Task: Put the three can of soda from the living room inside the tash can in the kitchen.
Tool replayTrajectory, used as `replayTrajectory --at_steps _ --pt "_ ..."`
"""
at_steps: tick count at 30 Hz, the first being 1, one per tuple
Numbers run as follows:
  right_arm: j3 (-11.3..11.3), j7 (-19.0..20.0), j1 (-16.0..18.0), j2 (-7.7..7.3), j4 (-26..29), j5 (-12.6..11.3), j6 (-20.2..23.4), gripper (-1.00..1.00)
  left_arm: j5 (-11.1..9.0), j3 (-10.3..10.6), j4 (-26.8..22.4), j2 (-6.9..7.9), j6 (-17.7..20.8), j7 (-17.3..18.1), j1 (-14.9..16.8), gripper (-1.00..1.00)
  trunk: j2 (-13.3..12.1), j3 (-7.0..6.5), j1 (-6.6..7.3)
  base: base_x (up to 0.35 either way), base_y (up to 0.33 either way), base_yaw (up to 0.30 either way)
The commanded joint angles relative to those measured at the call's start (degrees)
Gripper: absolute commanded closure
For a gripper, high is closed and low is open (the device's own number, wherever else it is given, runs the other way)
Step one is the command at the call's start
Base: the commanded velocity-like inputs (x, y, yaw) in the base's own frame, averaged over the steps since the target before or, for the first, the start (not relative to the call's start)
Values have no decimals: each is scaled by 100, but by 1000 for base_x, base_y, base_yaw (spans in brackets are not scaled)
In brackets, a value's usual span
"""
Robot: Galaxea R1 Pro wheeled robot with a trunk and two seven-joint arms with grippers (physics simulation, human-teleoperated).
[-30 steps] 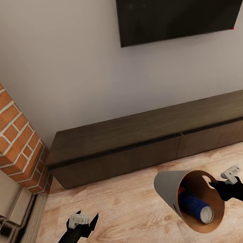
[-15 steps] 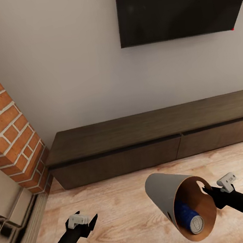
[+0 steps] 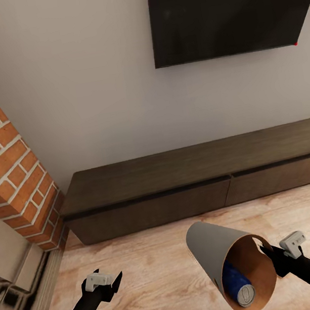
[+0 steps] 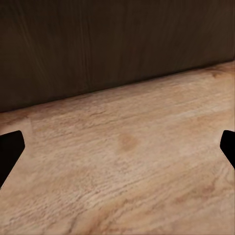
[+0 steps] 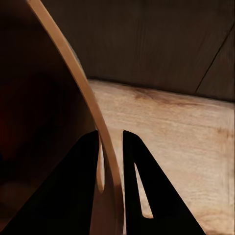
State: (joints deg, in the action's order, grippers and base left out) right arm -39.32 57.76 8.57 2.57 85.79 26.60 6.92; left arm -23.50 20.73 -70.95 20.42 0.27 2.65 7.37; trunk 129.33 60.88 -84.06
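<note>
Step in hand: carrying the bin while collecting cans in the living room, by my reading.

Right gripper (image 3: 269, 257) is clamped on the rim of the trash can (image 3: 215, 248); in the right wrist view the two dark fingers (image 5: 85, 186) sit either side of the thin rim wall (image 5: 78, 78), one inside, one outside, next to the handle cut-out. The bin is held off the floor (image 3: 158, 269), tipped hard so its mouth faces the camera, in front of the low TV cabinet (image 3: 179, 181).

One blue soda can (image 3: 237, 282) lies inside the bin, low against the wall near the mouth, silver end outward. A red-orange can is deeper inside, behind the blue one. Third can: location unknown from these pictures.

Left gripper (image 3: 106, 281) is released and empty, fingers spread wide, hovering over bare floor in front of the cabinet's left end, near the brick fireplace (image 3: 7, 168). TV (image 3: 222, 9) hangs above the cabinet.

Progress estimate: at least two of three cans binned.

Next move calls for:
- righting the bin somewhat; at this tilt the blue can could roll out.
- finding the third can, left gripper free for picking.
- later, bin to the kitchen.
</note>
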Motion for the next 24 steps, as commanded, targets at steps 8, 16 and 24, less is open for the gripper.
replayTrajectory --at_steps 8,16,24 --pt "-386 -158 -142 130 -604 -60 -1230 100 10 21 134 3 -147 -1 0 -100 -322 -145 177 0 0 0" --pt "-839 -172 -367 -110 -1661 -73 -3390 100 12 39 216 3 -214 -1 1 -100 -643 -288 352 0 0 0" --pt "-879 696 -428 -736 -2171 -626 -3637 100 12 45 414 0 -220 0 7 -100 -964 -432 528 0 0 0"
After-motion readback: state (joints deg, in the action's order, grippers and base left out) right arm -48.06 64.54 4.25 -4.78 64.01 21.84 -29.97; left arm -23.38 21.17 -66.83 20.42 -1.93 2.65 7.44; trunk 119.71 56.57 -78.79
